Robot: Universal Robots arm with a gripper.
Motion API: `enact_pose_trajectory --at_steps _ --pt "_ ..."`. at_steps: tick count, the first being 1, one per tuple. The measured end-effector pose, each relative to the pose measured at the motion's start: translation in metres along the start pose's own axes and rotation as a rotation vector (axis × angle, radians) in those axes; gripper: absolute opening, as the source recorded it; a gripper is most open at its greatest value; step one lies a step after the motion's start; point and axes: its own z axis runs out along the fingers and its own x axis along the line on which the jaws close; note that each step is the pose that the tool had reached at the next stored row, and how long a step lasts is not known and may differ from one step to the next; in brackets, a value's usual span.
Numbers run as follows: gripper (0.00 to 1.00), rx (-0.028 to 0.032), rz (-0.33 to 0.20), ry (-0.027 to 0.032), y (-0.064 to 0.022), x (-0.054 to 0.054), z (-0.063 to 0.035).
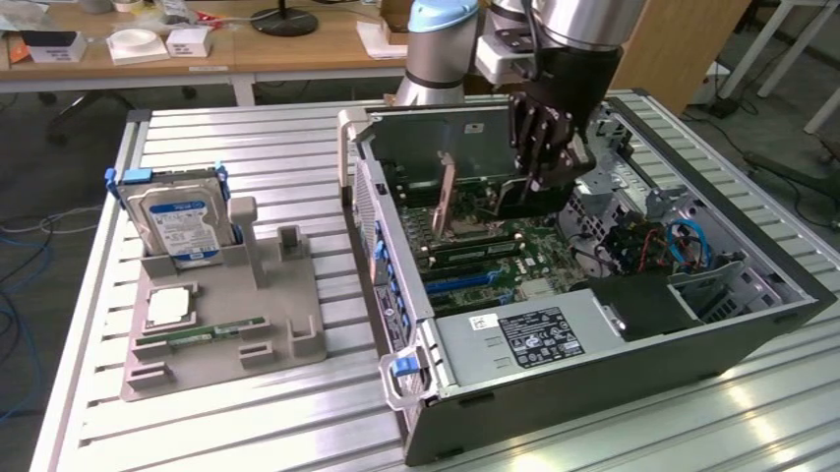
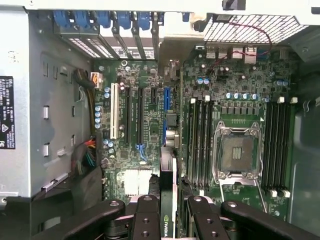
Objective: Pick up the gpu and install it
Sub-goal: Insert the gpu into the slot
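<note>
Gpu [image 2: 166,200] sits edge-on between the jaws in the wrist view, a thin dark card with a green logo near the fingers [image 2: 146,220], so we read the gripper [image 2: 169,220] as closed on it. In the exterior view the gripper [image 1: 541,187] hangs inside the open computer case [image 1: 735,324], holding the card [image 1: 532,205] above the motherboard [image 1: 525,251], over the far part of the board. We cannot tell whether the card's lower edge touches a slot. From the wrist we see the blue slot [image 2: 167,100] just beyond the card's edge, black slots and one white slot [image 2: 114,111] alongside it, and the empty processor socket [image 2: 238,152] with memory slots on both sides. The power supply [image 1: 525,339] fills the near corner of the case. On the exterior view's left, on the ribbed table [image 1: 236,147], a grey holder [image 1: 263,324] carries the blue-labelled hard drive [image 1: 184,221] upright at its far end, with a small green memory stick [image 1: 210,334] lying nearer.
</note>
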Motion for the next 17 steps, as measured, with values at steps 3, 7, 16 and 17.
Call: enact_pose_trajectory --at_steps 3,7,16,17 --pt "0.26 -0.0001 0.0 -0.0003 0.0004 -0.0001 0.0031" --pt "0.26 -0.0001 0.0 -0.0036 0.0026 -0.0001 0.0051" --pt "0.26 0.0002 0.0 -0.0039 0.0028 -0.0001 0.0086" --pt "0.26 0.0002 0.0 -0.0039 0.0029 -0.0002 0.0096"
